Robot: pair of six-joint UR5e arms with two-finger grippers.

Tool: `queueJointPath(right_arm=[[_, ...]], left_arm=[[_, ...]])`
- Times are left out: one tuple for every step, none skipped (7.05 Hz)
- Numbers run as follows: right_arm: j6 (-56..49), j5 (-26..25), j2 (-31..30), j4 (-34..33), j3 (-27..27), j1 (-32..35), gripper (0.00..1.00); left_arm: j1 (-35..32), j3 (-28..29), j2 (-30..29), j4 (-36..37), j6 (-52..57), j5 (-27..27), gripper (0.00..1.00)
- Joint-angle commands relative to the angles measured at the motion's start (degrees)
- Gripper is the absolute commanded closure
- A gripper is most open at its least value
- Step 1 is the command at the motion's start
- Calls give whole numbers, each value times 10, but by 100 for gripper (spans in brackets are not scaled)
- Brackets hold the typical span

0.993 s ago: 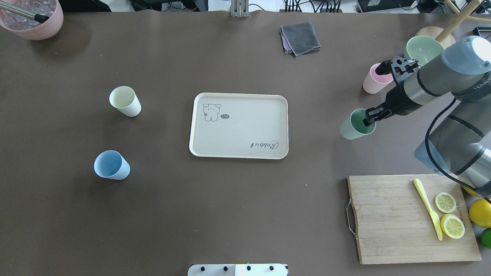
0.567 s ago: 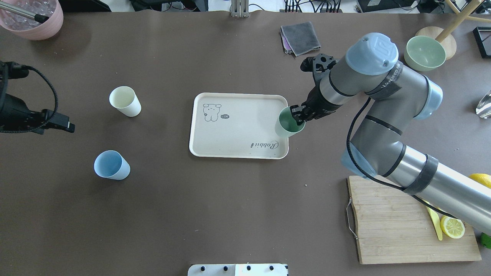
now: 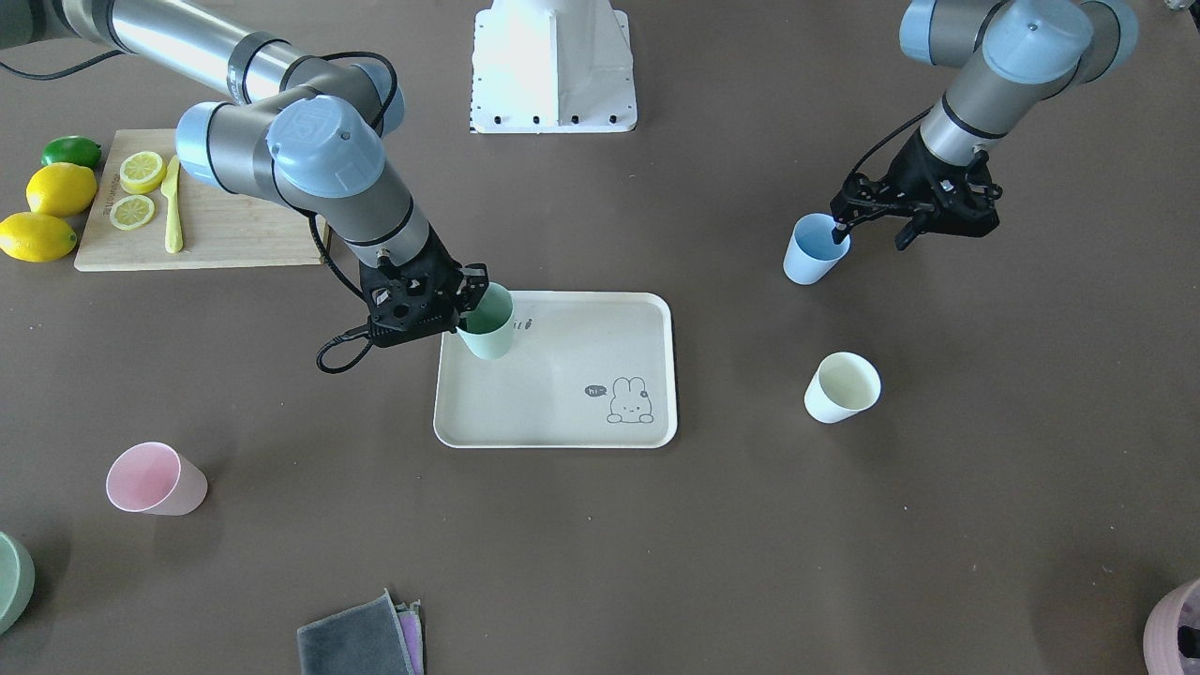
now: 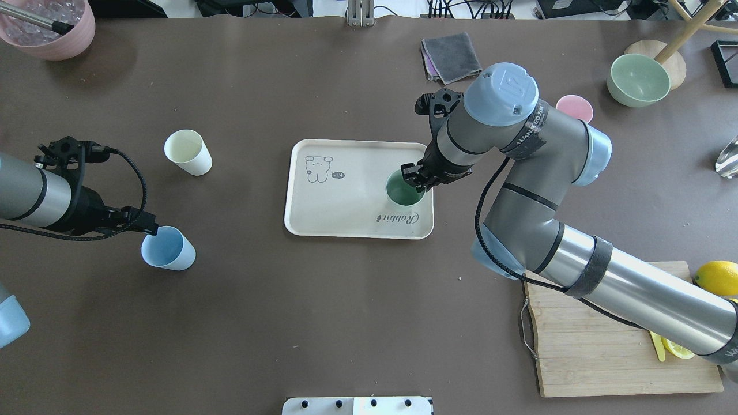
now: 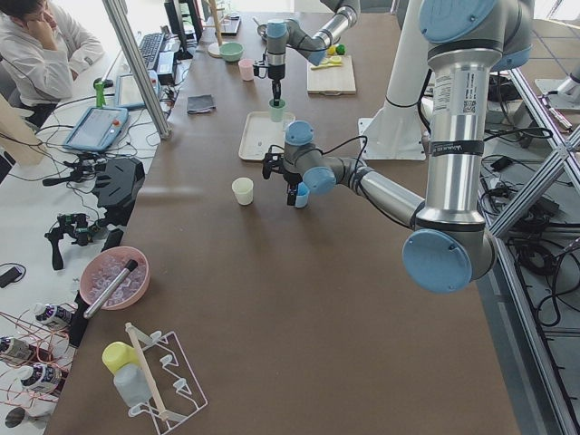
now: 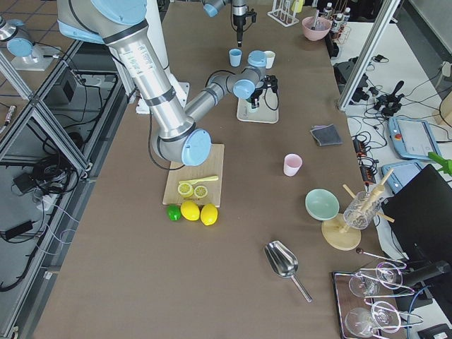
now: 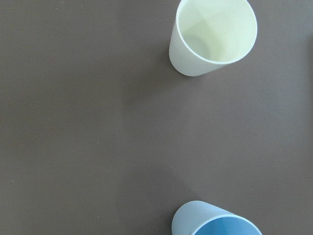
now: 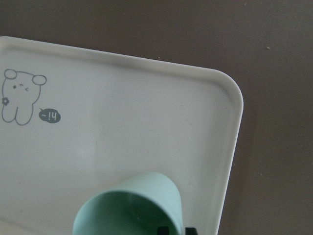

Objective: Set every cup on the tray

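My right gripper (image 4: 416,176) is shut on the rim of the mint green cup (image 4: 405,189) and holds it tilted over the right part of the beige tray (image 4: 346,213); the cup also shows in the right wrist view (image 8: 132,205). I cannot tell whether it touches the tray. My left gripper (image 3: 870,234) is open at the light blue cup (image 4: 167,248), one finger at its rim. The cream cup (image 4: 187,151) stands left of the tray. The pink cup (image 3: 155,478) stands on the table at the far right, partly hidden by my arm in the overhead view.
A wooden cutting board (image 4: 576,346) with lemon slices lies at the front right. A sage-green bowl (image 4: 637,79), a grey cloth (image 4: 451,56) and a mauve-pink pot (image 4: 49,26) sit along the far edge.
My right arm has carried the mint green cup leftward from the table's right side to over the tray. My left arm has come in and reached the light blue cup.
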Motion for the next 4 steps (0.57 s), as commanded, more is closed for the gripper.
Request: queueJointPath(right_arm=[[1,-4,6,4,-2,9,8],[2,3,4,12,1,30,9],[1,17,-6,12,6,50,14],[-7,50,-28,13,10,86,18]], left_arm=[[29,11,-3,-1,1,6,18],[32,19,-4,-1,0,6,55],[34,22,-5,-1,0,6,93],[34,23,-22,0,-1,3,100]])
